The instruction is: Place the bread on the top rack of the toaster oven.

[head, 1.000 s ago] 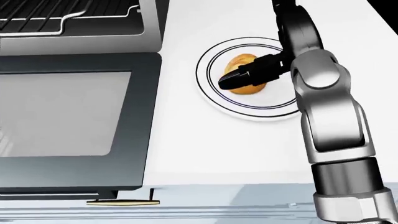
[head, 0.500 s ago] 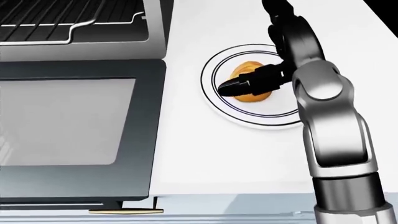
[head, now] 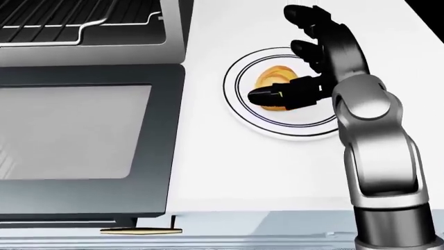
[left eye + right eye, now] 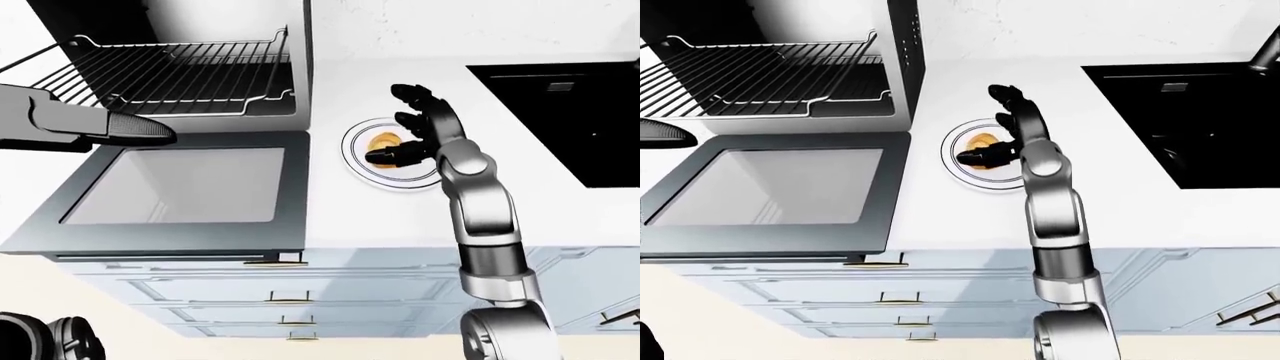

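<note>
- Bread, a small golden-brown bun, lies on a round white plate with dark rings on the white worktop, just right of the toaster oven's lowered glass door.
- The right hand is spread over the bun: one black finger lies across its near side, the others stand apart above it.
- The wire top rack is bare.
- The left hand hovers by the oven, near the worktop's left edge; its grip cannot be made out.
</note>
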You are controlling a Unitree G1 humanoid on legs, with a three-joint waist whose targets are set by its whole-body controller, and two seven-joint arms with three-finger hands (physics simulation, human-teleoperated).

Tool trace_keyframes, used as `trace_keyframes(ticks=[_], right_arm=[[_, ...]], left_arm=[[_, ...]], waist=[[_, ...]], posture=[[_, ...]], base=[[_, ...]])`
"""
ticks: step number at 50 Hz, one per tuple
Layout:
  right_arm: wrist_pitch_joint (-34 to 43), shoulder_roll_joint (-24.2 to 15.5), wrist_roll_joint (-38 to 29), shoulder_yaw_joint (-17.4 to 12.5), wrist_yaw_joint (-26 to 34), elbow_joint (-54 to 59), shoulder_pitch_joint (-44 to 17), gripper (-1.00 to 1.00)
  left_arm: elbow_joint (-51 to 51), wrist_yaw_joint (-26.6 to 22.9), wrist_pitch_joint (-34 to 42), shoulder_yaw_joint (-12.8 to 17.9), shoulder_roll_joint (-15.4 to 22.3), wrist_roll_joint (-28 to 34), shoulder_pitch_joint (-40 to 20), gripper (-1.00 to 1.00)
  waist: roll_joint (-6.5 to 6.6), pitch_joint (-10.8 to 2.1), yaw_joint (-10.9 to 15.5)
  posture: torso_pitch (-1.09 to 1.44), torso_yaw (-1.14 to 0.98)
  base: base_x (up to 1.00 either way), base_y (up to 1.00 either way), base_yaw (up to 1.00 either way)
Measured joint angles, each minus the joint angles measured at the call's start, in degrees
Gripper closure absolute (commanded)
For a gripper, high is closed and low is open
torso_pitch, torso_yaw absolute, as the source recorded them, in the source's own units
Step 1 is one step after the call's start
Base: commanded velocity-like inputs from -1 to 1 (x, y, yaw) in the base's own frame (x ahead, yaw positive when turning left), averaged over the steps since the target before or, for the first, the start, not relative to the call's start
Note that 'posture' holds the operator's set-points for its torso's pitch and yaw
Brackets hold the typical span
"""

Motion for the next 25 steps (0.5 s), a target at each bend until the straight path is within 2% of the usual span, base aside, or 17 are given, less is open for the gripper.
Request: trace_keyframes(ticks=[11, 25], right_arm=[[-0.25, 0.02, 0.28, -0.02, -0.41, 0.15, 0.52, -0.51], [-1.91, 0.36, 0.41, 0.36, -1.24, 3.14, -0.12, -0.5]], left_arm=[[0.46, 0.02, -0.2, -0.59, 0.13, 0.17, -0.56, -1.0], [-0.71, -0.45, -0.17, 0.86, -0.21, 0.17, 1.13, -1.0]], waist=[[0.08, -0.06, -0.01], [0.17, -0.09, -0.05]], posture=[[0.0, 0.0], [0.0, 0.0]], base=[[0.0, 0.0, 0.0], [0.0, 0.0, 0.0]])
